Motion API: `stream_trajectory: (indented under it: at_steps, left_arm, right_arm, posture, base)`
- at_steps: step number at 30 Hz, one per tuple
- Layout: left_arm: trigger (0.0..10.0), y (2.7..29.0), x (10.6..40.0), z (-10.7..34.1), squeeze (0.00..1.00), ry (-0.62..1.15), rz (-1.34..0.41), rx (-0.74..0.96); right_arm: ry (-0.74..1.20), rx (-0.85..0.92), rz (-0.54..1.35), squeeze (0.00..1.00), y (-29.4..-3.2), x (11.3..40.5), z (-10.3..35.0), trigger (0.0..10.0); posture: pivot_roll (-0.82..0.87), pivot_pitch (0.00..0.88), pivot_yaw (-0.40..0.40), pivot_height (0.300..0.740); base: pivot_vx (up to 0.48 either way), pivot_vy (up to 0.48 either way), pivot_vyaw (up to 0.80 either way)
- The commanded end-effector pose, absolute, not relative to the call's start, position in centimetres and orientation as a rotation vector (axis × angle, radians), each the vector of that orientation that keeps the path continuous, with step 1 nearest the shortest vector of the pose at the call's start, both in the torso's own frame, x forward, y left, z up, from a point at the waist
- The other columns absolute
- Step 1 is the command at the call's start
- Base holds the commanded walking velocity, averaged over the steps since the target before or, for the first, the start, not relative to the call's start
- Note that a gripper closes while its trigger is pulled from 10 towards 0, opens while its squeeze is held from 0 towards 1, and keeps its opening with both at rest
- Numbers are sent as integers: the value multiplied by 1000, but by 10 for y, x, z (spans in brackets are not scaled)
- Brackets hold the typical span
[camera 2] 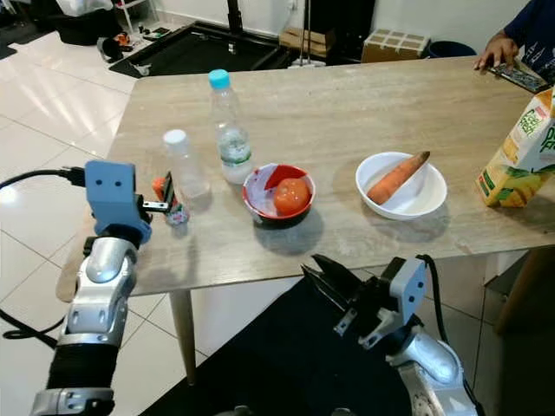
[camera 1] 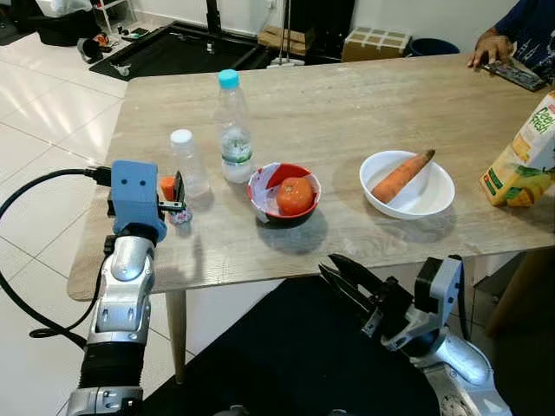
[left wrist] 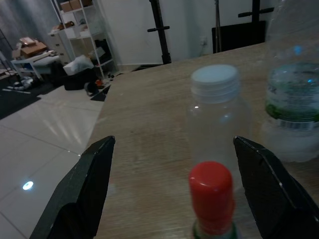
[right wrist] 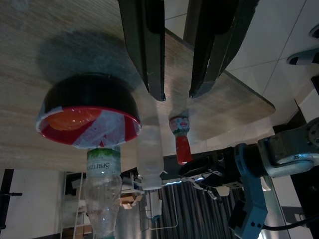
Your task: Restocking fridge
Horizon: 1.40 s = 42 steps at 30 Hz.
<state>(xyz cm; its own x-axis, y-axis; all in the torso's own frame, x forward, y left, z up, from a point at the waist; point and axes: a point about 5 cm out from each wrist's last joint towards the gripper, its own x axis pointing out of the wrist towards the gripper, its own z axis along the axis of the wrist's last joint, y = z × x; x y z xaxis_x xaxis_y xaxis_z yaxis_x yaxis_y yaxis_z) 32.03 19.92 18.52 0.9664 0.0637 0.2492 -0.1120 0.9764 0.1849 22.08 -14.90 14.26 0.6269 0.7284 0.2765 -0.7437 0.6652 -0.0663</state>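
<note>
The left gripper (left wrist: 169,199) is reaching over the table (camera 1: 347,113) with fingers spread wide either side of the small red-capped bottle (left wrist: 212,196), not touching it. The left wrist view is showing the clear bottle (left wrist: 217,114) just beyond. The right gripper (camera 1: 334,270) is hovering just off the table edge, fingers slightly parted, holding nothing.

— What crowds the table's (camera 1: 347,113) near-left corner?

— A small red-capped bottle (camera 1: 170,192) between the left gripper's (left wrist: 174,191) spread fingers, a white-capped bottle (camera 1: 188,162) just behind it, and a blue-capped one (camera 1: 232,128) beside that.

— And the near edge?

— The red bowl (camera 1: 284,194), white bowl (camera 1: 408,185) and juice carton (camera 1: 524,156) stand apart, with bare wood between them.
</note>
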Motion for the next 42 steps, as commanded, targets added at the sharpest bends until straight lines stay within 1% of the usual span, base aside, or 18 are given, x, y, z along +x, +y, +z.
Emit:
stream_trajectory:
  at_steps: [1,8,9,10,14,15,16,17,22,28,35,39,40,41,42]
  left_arm:
    - [10000,207,321,183,0,-238,98,214]
    - [10000,200,329,185,0,-256,8,161]
    - [10000,199,331,184,325,-243,-8,145]
    - [10000,198,333,182,867,-231,-16,132]
    - [10000,197,335,180,855,-210,-12,125]
    - [10000,197,335,177,522,-193,-2,119]
    - [10000,197,335,177,522,-193,-2,119]
    - [10000,198,335,174,0,-177,11,117]
    - [10000,204,330,165,0,-148,69,113]
    - [10000,207,327,160,0,-129,93,111]
    - [10000,208,330,143,0,-58,47,103]
    - [10000,209,331,141,0,-50,39,107]
    - [6784,211,333,139,0,-41,29,118]
    - [6784,211,333,139,0,-41,29,118]
    - [0,213,335,138,0,-33,18,126]
  right_arm:
    - [-274,54,842,0,-146,222,140,10000]
    - [-281,42,864,0,-139,223,140,10000]
    - [-281,38,866,0,-137,223,140,10000]
    - [-282,36,868,0,-137,223,140,10000]
    - [-282,37,868,0,-135,222,139,10000]
    - [-281,37,867,0,-135,221,139,10000]
    - [-281,37,867,0,-135,221,139,10000]
    - [-279,37,866,0,-135,221,138,10000]
    - [-261,50,856,0,-135,218,134,10000]
    - [-247,51,855,0,-135,217,130,10000]
    - [-249,67,840,0,-134,219,130,10000]
    - [-250,67,839,0,-134,219,130,10000]
    - [-250,68,841,0,-133,220,130,10000]
    - [-250,68,841,0,-133,220,130,10000]
    - [-250,67,848,0,-131,220,130,10000]
  posture:
    - [-133,159,42,740]
    - [-135,156,42,740]
    - [-135,156,42,740]
    - [-135,156,42,740]
    - [-141,146,46,740]
    - [-143,146,48,740]
    - [-143,146,48,740]
    - [-143,146,48,740]
    - [-145,142,50,740]
    - [-143,142,48,740]
    - [-142,146,49,740]
    - [-144,147,51,740]
    - [-150,152,55,740]
    - [-150,152,55,740]
    - [-150,153,54,740]
  base:
    - [0,0,0]
    - [0,0,0]
    - [0,0,0]
    - [0,0,0]
    - [0,0,0]
    - [0,0,0]
    - [0,0,0]
    - [0,0,0]
    - [0,0,0]
    - [0,0,0]
    - [0,0,0]
    - [0,0,0]
    - [0,0,0]
    - [0,0,0]
    - [0,0,0]
